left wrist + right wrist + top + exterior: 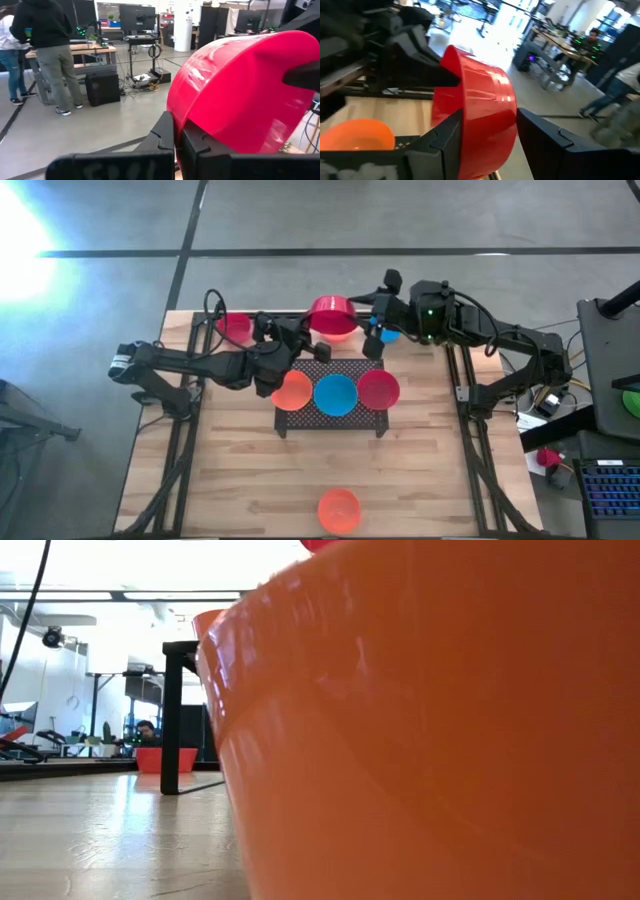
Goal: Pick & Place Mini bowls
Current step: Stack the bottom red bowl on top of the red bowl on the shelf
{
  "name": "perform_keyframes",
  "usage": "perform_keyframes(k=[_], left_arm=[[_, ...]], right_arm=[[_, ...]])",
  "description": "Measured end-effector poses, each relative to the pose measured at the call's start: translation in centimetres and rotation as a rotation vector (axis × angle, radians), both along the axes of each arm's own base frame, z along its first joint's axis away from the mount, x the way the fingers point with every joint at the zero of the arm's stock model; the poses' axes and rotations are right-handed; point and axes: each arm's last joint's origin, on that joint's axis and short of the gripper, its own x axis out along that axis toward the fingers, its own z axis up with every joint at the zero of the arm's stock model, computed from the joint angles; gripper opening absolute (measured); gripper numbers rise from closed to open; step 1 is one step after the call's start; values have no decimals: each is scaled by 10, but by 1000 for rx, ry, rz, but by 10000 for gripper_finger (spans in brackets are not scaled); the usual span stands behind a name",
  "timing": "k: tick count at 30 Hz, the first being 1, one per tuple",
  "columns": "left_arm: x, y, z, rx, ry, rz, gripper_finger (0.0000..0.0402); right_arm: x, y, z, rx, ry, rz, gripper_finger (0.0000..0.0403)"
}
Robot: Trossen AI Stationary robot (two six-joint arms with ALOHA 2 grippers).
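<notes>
— Bowls: where, seen from above?

— Top centre, a red bowl [333,317] hangs between my left gripper [312,340] and right gripper [372,330]. Three sit on the rack [330,418].

— Left wrist?

— My fingers [167,135] pinch its thin rim: light, stiff, probably slick.

— Right wrist?

— Jaws wide, straddling the bowl [480,120], not closed on it.

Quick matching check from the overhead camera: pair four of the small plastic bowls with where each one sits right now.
Things:
1. blue plastic bowl
2. orange plastic bowl on the rack
3. lone orange plastic bowl
4. large red plastic bowl

Places:
A. near table edge
B. middle of the dark mesh rack
C. between both grippers, behind the rack
D. rack's left end

Pairs: 1-B, 2-D, 3-A, 4-C
</notes>
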Motion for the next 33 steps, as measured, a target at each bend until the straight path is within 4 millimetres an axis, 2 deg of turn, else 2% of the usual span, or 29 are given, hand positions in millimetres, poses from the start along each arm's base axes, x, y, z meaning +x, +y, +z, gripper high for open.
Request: perform_keyframes(k=[8, 17, 33], left_arm=[[1, 0, -1, 14, 25, -12, 0], [2, -1, -1, -1, 0, -34, 15], [3, -1, -2, -18, -24, -74, 116]], right_arm=[[0, -1, 0, 2, -3, -46, 131], [0, -4, 0, 1, -6, -84, 21], [-3, -4, -3, -5, 27, -122, 11]])
